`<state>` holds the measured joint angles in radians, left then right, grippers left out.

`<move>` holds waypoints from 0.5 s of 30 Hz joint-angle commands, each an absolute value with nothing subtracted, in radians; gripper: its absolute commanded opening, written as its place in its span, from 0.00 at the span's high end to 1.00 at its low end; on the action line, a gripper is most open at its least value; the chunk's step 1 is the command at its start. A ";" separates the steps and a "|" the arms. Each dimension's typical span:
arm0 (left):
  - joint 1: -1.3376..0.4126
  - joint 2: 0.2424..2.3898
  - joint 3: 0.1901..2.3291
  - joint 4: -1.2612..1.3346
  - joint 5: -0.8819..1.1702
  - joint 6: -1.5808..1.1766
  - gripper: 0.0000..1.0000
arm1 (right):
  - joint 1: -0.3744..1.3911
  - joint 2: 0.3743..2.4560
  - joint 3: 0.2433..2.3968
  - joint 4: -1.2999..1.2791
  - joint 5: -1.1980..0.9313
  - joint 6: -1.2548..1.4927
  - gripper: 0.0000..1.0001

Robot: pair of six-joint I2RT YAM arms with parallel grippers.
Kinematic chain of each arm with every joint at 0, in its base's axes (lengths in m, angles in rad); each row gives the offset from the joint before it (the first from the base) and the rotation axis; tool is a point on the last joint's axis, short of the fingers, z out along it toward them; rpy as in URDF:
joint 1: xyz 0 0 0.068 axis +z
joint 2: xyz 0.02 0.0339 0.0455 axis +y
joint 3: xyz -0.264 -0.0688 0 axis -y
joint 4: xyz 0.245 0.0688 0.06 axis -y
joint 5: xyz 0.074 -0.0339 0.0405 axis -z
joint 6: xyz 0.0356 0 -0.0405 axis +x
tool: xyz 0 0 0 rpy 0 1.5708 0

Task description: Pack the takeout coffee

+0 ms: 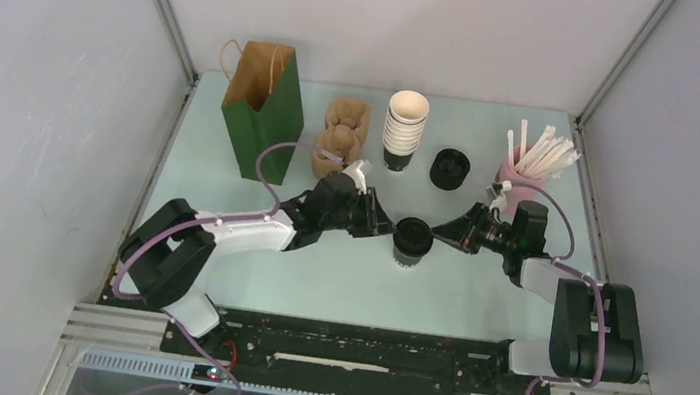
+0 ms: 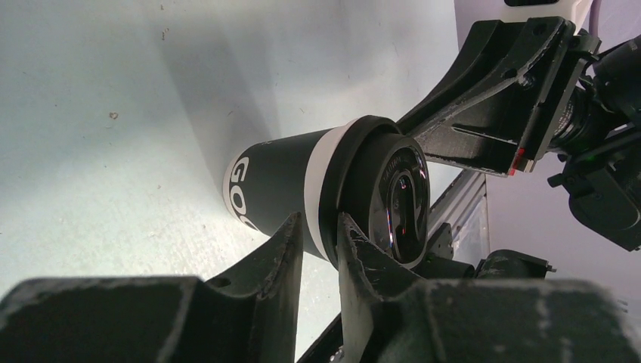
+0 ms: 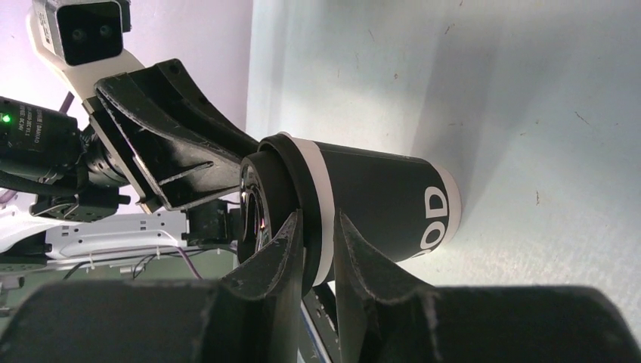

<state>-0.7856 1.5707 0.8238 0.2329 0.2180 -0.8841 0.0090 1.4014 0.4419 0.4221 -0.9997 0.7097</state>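
Observation:
The takeout coffee (image 1: 412,240), a dark cup with white lettering and a black lid, stands upright mid-table. My left gripper (image 1: 388,228) meets it from the left and my right gripper (image 1: 437,232) from the right, both at lid height. In the left wrist view the left gripper (image 2: 319,227) has its jaws pinched over the lid's rim and the white band of the cup (image 2: 280,178). In the right wrist view the right gripper (image 3: 317,223) straddles the same rim on the cup (image 3: 378,197), its jaws narrow and against it.
A tall green paper bag (image 1: 262,111) stands open at the back left. Beside it are brown cardboard pieces (image 1: 341,136), a stack of lidless cups (image 1: 405,129), a squat stack of black lids (image 1: 449,168) and a pink holder of white sticks (image 1: 519,183).

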 commanded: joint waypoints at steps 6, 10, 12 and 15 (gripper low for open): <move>-0.853 1.700 0.810 0.026 0.190 -0.854 0.74 | 0.036 1.403 0.402 0.307 -0.875 0.673 0.75; -0.855 1.698 0.816 0.011 0.182 -0.847 0.75 | 0.052 1.393 0.414 0.245 -0.837 0.636 0.76; -0.859 1.686 0.811 0.012 0.165 -0.844 0.75 | 0.061 1.396 0.413 0.236 -0.846 0.621 0.75; -0.876 1.653 0.815 0.007 0.132 -0.838 0.75 | 0.059 1.371 0.424 0.247 -0.859 0.630 0.74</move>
<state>-0.8253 1.5982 0.8478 0.2195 0.2253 -0.8944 0.0196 1.3663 0.4465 0.4091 -0.9104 0.6971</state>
